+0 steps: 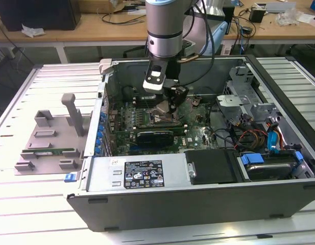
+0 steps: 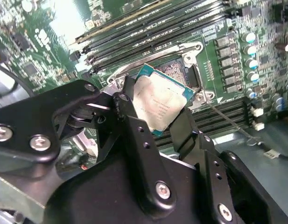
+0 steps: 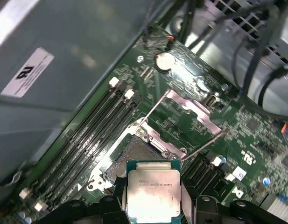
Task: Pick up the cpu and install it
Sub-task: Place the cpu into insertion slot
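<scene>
The open computer case (image 1: pixel 198 201) lies on its side on a slatted table (image 1: pixel 24 204). The arm (image 1: pixel 165 25) reaches down into the case over the green motherboard (image 1: pixel 198 135). In the first wrist view the socket (image 3: pixel 134 156) stands open, with its metal cover plate (image 3: pixel 193 109) flipped back. The gripper (image 2: pixel 155 112) has its two black fingers (image 2: pixel 134 128) clamped on opposite edges of the cpu (image 2: pixel 160 95). The cpu sits silver top up, over the socket; contact with the socket cannot be determined.
</scene>
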Robot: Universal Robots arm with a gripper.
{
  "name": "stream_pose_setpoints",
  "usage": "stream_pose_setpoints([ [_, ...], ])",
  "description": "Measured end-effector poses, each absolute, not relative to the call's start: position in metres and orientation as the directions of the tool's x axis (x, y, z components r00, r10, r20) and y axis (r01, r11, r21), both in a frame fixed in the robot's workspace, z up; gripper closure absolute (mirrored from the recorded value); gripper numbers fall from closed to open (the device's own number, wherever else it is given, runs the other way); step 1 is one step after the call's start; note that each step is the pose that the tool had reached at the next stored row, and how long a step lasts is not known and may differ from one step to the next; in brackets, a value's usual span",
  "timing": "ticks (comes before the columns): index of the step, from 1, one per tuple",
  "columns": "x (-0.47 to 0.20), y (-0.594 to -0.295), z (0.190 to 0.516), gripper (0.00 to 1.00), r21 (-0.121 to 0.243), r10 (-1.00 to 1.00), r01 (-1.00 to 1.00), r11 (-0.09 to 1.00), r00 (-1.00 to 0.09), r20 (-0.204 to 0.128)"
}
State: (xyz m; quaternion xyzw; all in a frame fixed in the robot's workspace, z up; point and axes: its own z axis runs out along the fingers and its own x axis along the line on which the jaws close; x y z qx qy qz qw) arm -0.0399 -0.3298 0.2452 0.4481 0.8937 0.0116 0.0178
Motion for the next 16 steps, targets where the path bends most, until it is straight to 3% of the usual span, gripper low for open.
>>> stream_pose_setpoints([
  [12, -0.0399, -0.3298, 0.2443, 0.45, 0.037, 0.923, 0.923, 0.384, -0.383, -0.021],
  [16, -0.0399, -0.3297, 0.2439, 0.45, 0.037, 0.965, 0.964, 0.264, -0.263, -0.021],
])
